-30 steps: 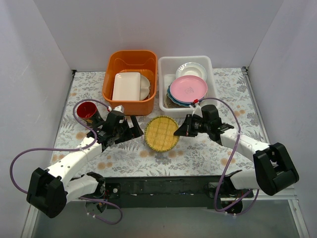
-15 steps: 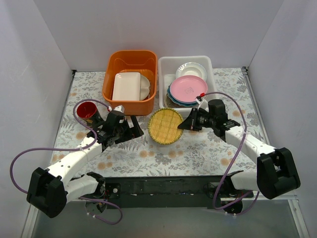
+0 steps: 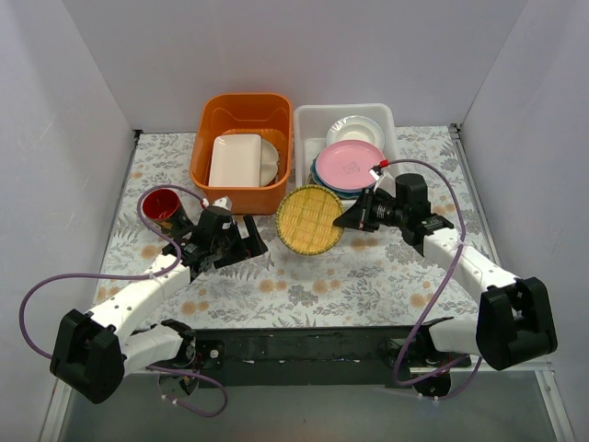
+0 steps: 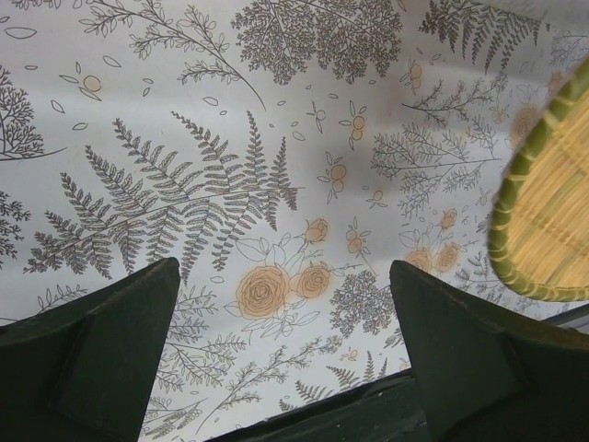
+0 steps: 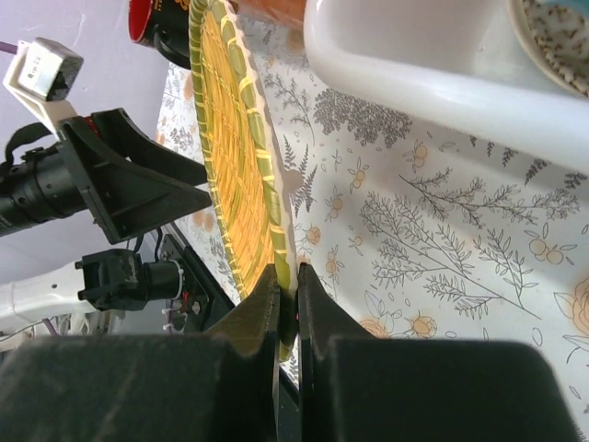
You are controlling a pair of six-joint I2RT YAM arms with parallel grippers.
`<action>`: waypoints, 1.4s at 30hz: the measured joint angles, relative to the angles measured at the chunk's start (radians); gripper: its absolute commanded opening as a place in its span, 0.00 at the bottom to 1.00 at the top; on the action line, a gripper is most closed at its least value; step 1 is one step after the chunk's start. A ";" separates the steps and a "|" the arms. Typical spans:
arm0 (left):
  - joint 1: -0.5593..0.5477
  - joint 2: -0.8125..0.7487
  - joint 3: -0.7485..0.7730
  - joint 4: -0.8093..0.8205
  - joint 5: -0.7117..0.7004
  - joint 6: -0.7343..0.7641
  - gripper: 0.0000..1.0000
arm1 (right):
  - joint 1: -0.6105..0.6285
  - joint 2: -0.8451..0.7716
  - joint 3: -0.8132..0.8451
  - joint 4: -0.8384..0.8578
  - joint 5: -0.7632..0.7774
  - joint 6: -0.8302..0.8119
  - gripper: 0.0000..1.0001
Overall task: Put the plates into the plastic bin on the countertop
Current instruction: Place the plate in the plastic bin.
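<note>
Hanging tilted at the centre of the top view, a yellow woven plate (image 3: 310, 219) with a green rim sits just in front of the near left corner of the plastic bin (image 3: 301, 124). Its upper edge overlaps that corner in the picture. The right claw (image 3: 342, 221) is clamped on the plate's right rim. In the right wrist view the two dark fingers (image 5: 258, 308) are pinched together on the green border at the lower middle of the frame, and the plate stands almost on edge above the patterned cloth.

The bin stands at the upper middle of the top view, on the far part of the counter (image 3: 386, 276). Inside it a pink plate (image 3: 350, 164) lies on top of a stack, with a light blue plate (image 3: 319, 178) showing beneath its left edge. A white plate (image 3: 356, 129) leans behind them toward the far wall of the bin.

Just left of the bin stands an orange tub (image 3: 241, 106) holding a cream rectangular dish (image 3: 235, 159). Further left, a red cup (image 3: 161, 204) sits on the cloth. The left claw (image 3: 241, 241) is at the lower left of the woven plate, not touching it. Its fingers are spread wide apart over bare cloth, and in the left wrist view the plate's rim shows at the right edge.
</note>
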 measured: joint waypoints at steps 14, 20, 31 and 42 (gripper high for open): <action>0.000 0.000 -0.006 0.005 0.002 -0.001 0.98 | -0.059 0.044 0.165 0.000 -0.039 0.000 0.01; 0.000 0.000 -0.009 0.014 0.003 -0.005 0.98 | -0.114 0.086 0.201 0.003 -0.057 0.004 0.01; 0.000 -0.002 -0.019 0.018 0.003 -0.006 0.98 | -0.199 0.166 0.260 0.021 -0.085 0.028 0.01; 0.000 -0.002 -0.023 0.020 0.003 -0.007 0.98 | -0.282 0.201 0.283 0.083 -0.103 0.063 0.01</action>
